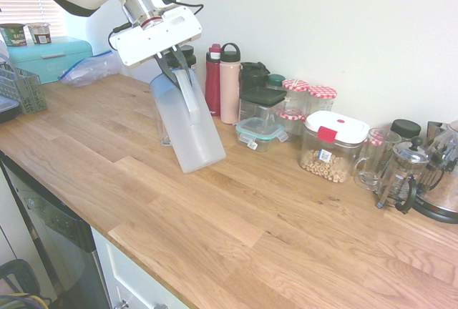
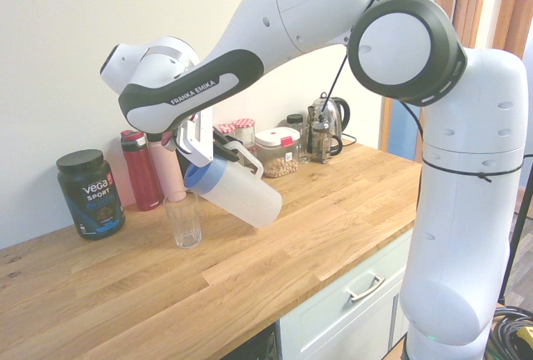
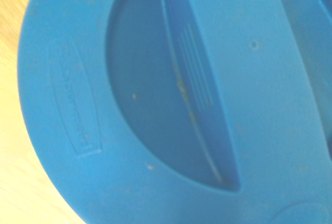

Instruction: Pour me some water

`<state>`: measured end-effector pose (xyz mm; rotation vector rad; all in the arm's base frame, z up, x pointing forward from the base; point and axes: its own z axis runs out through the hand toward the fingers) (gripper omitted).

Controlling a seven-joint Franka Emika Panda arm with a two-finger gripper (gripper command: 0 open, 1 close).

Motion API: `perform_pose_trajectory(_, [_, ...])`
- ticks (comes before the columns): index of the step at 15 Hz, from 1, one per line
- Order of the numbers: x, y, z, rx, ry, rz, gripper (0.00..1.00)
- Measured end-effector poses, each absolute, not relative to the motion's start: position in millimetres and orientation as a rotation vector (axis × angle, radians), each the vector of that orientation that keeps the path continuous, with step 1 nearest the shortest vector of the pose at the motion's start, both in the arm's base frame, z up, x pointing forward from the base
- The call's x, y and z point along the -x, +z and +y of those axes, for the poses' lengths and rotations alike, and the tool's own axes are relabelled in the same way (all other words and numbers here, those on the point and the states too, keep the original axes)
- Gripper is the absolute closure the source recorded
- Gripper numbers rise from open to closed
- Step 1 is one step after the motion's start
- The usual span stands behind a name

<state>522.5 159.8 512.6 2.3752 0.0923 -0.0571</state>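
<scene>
The counter [image 1: 236,216] is seen in the first exterior view from above its front edge, looking along it towards the wall, with the jars [image 1: 308,101] at right. In the second exterior view the same counter [image 2: 150,293] is viewed from the opposite end (the arm [image 2: 333,10] looms large in front). The pitcher [image 1: 187,126] is shared by both [image 2: 241,193]. The wrist view is filled at close range by the blue lid [image 3: 171,99].
</scene>
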Motion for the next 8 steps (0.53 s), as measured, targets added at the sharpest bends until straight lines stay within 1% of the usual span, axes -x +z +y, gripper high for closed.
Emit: perform_pose_trajectory(8, [-520,511,174,-2.374,-0.031,0.073,1.0])
